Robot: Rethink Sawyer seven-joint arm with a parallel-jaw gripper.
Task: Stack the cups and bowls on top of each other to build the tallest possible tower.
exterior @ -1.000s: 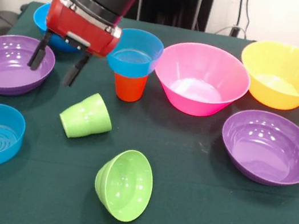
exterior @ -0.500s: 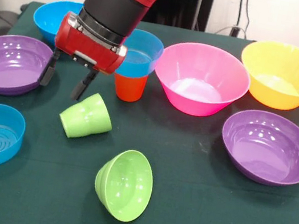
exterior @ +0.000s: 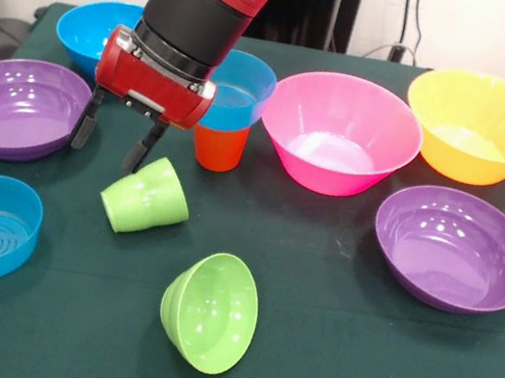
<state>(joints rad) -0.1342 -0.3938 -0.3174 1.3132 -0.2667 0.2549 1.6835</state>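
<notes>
Gripper [exterior: 112, 139] hangs with fingers spread wide and empty, between the left purple bowl [exterior: 15, 106] and the tipped lime green cup [exterior: 146, 196]; one finger [exterior: 146, 149] is well above the table, higher than that cup. Orange cup [exterior: 218, 146] carries one blue bowl [exterior: 234, 91]. Counted: two purple bowls, three blue, one pink bowl [exterior: 341, 132], one yellow-orange bowl [exterior: 480, 126], one small lime bowl [exterior: 210, 311], two cups.
</notes>
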